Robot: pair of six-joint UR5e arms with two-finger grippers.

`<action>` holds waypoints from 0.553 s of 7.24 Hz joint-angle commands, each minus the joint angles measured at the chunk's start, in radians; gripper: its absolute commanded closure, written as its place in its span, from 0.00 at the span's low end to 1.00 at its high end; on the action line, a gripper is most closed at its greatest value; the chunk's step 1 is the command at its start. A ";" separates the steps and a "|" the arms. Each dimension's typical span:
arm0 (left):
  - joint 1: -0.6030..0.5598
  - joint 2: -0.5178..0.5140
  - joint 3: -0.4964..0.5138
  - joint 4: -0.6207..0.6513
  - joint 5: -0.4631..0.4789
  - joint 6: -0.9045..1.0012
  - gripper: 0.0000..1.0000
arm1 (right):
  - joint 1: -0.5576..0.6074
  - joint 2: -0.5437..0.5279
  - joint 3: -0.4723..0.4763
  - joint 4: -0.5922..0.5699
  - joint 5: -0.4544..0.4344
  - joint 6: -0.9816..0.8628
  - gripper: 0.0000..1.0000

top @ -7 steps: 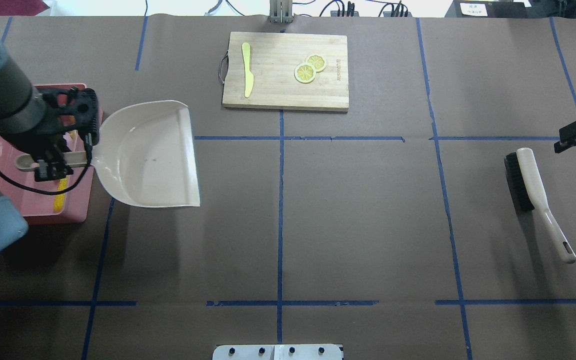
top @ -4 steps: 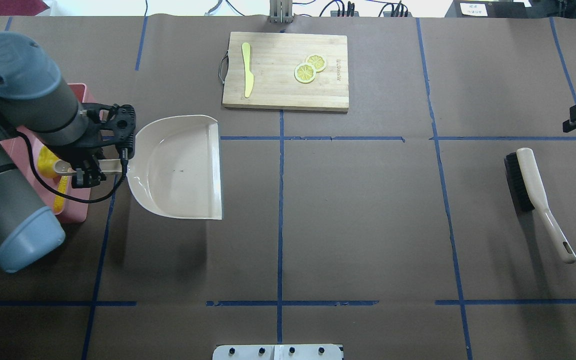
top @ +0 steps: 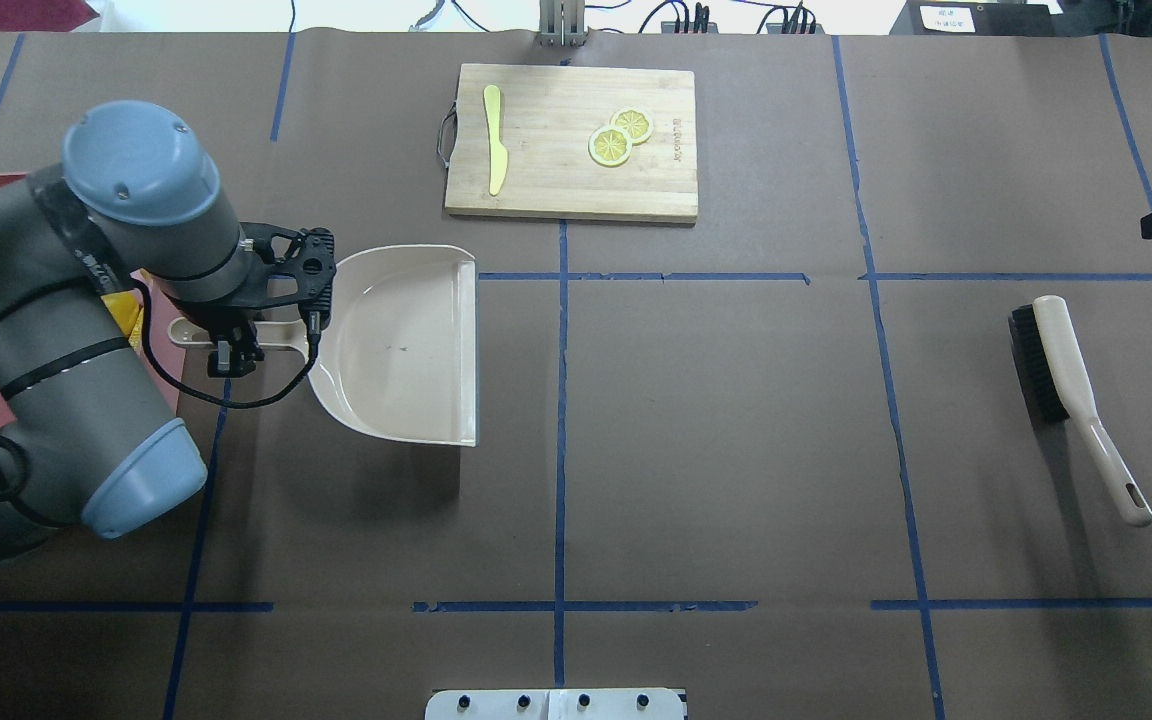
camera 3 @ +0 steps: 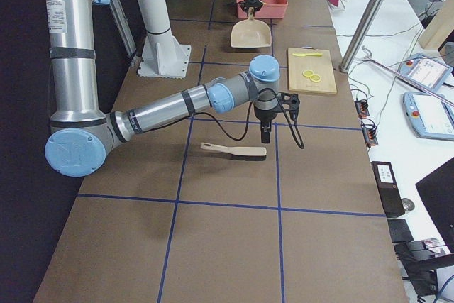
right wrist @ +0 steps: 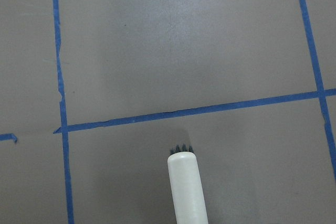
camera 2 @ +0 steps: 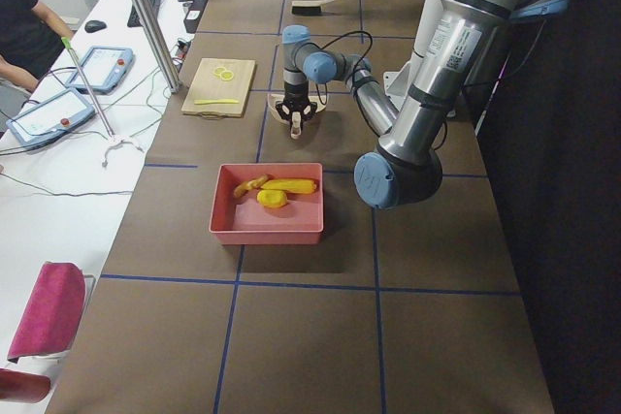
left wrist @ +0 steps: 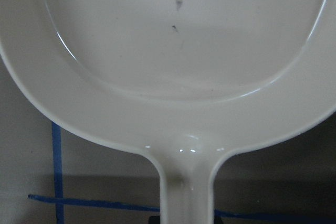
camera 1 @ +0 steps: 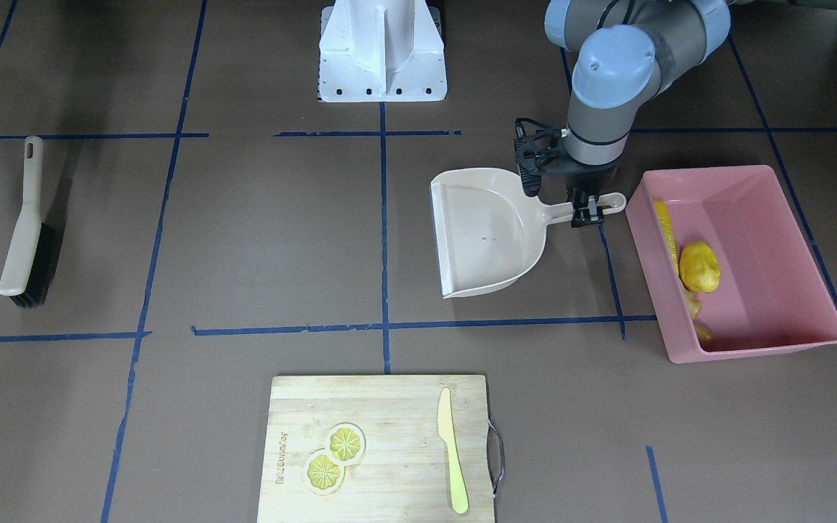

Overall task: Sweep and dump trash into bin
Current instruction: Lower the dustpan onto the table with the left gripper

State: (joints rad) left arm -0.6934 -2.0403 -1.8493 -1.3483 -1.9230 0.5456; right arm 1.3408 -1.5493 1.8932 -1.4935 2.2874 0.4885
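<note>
Beige plastic fills my left wrist view: my left gripper [camera 1: 584, 211] is clenched on the handle of the dustpan [camera 1: 487, 232]. At nine o'clock from the pan sits the pink bin [camera 1: 774, 218]. The trash [camera 2: 273, 198] lies inside, along the wall nearest the pan: a long yellow corn cob [camera 1: 667, 232], a smooth yellow potato [camera 1: 699, 266] and a knobbly tan ginger root [camera 1: 693, 306], partly hidden. Far off at three o'clock my right gripper [camera 3: 264, 133] hangs near the brush [top: 1056, 365]; I cannot tell how its jaws stand. The cutting board [top: 556, 140] lies farthest, near twelve.

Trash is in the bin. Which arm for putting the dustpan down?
Left. The left tool is shut on the dustpan handle beside the bin; the right tool hangs near the brush, far off.
</note>
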 commanded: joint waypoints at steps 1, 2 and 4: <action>0.047 -0.024 0.027 -0.023 0.002 -0.018 0.98 | 0.046 -0.002 -0.054 -0.002 0.017 -0.128 0.00; 0.066 -0.029 0.036 -0.023 0.002 -0.032 0.98 | 0.049 -0.005 -0.054 -0.002 0.018 -0.129 0.00; 0.083 -0.034 0.057 -0.023 0.002 -0.044 0.98 | 0.051 -0.006 -0.054 -0.002 0.026 -0.130 0.00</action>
State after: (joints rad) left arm -0.6246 -2.0692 -1.8072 -1.3711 -1.9206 0.5128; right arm 1.3893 -1.5544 1.8405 -1.4956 2.3086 0.3619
